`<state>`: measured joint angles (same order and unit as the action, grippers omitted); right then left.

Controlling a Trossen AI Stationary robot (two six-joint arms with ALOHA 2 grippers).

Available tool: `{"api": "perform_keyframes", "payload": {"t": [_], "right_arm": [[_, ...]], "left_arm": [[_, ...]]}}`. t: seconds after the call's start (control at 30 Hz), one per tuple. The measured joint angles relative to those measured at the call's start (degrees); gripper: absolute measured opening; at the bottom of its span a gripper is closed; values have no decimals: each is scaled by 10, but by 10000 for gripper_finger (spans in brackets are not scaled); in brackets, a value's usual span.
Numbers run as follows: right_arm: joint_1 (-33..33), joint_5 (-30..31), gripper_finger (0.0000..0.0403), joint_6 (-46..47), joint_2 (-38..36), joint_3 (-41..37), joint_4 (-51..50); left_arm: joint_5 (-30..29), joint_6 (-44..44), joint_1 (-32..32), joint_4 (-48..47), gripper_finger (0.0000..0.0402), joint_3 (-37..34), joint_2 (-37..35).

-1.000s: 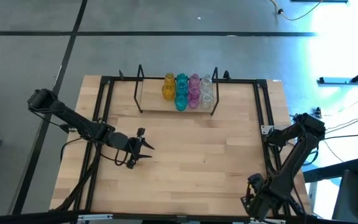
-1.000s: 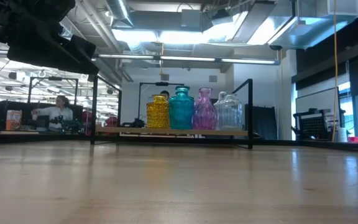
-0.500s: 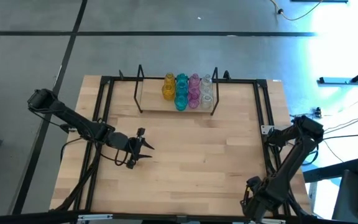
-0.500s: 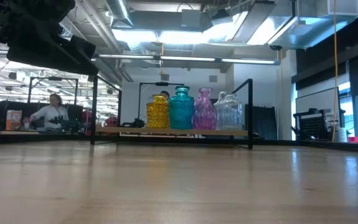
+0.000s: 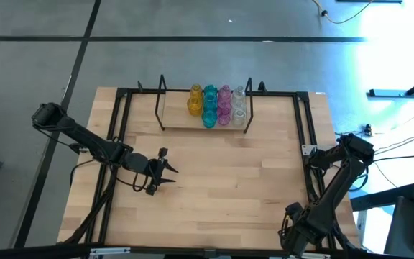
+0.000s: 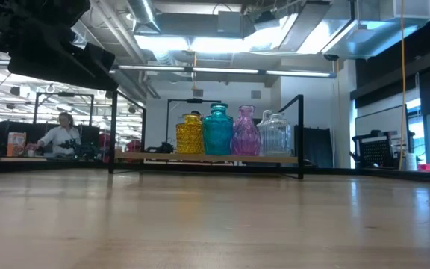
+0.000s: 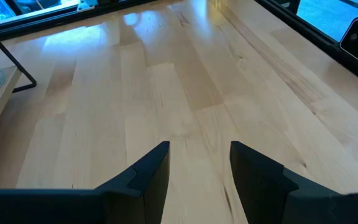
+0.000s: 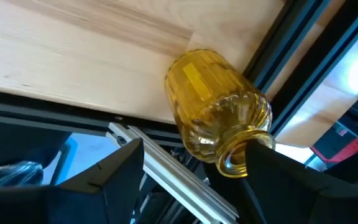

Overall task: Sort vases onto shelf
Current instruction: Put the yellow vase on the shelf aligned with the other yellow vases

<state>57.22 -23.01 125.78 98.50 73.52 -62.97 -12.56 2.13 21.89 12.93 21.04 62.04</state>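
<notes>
- Right wrist view: your right tool [image 8: 194, 163] is open over a yellow vase [image 8: 216, 119] standing on the table, the mouth close to one finger [image 8: 272, 168]; it is not grasping the vase.
- That tool sits by the tabletop's [image 5: 228, 187] black frame, at the near right corner.
- Your left tool [image 5: 165, 171] hovers released over bare wood, fingers [image 7: 151, 171] apart and empty.
- Well ahead of the left tool, the shelf [image 5: 175, 121] carries yellow, teal, pink and clear vases [image 5: 216, 105] bunched toward its right end.
</notes>
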Motion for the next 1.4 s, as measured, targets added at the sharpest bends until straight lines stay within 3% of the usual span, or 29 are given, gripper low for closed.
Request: {"api": "perform_keyframes", "payload": {"t": [0.77,0.87,1.17,1.4], "right_arm": [[-36,83,261,-76,2,-2,-44],[-36,87,238,-79,2,-2,-45],[-36,104,112,-123,1,-1,-46],[-37,105,56,-141,0,0,-47]], "left_arm": [[0,0,0,-5,161,0,0],[0,0,0,-5,161,0,0],[0,0,0,-4,161,0,0],[0,0,0,-4,161,0,0]]}}
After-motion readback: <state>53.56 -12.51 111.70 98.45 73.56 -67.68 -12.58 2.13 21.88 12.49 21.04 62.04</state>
